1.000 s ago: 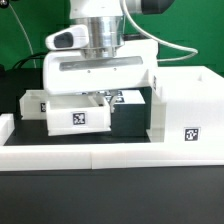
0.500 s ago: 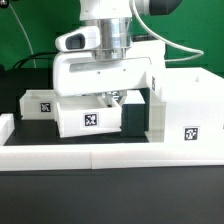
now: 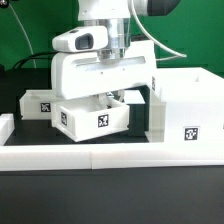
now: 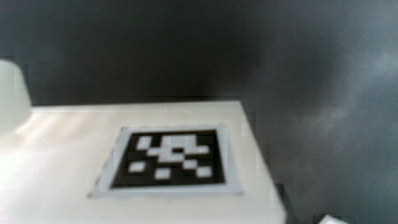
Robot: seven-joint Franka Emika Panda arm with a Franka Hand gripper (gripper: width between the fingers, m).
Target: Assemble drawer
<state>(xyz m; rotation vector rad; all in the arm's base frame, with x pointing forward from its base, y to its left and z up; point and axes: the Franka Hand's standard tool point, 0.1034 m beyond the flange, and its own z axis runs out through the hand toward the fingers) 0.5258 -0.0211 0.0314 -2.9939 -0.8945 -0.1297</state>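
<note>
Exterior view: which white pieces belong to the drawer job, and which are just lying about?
Drawer job: tilted tray at the gripper; second tray; boxy shell.
Just lying about: low border wall.

Upper link: we see a glossy white rounded plastic arm shell [image 3: 104, 8] at twelve o'clock in the exterior view.
Dark part: a black rounded plastic piece [image 3: 160, 6] sits at one o'clock.
Flange: under the shell is a short silver-grey metal cylinder [image 3: 112, 37].
Side pod: at nine o'clock from the cylinder we see a small white rounded module with a dark face [image 3: 76, 41].
Hand body: a broad white boxy housing with rounded corners [image 3: 103, 73].
Fingers: the two-finger gripper [image 3: 112, 97] shows only small light-grey parts, at six o'clock under the housing; finer detail is too small.
Cable: a thin white cable [image 3: 158, 40] arcs at three o'clock.
</note>
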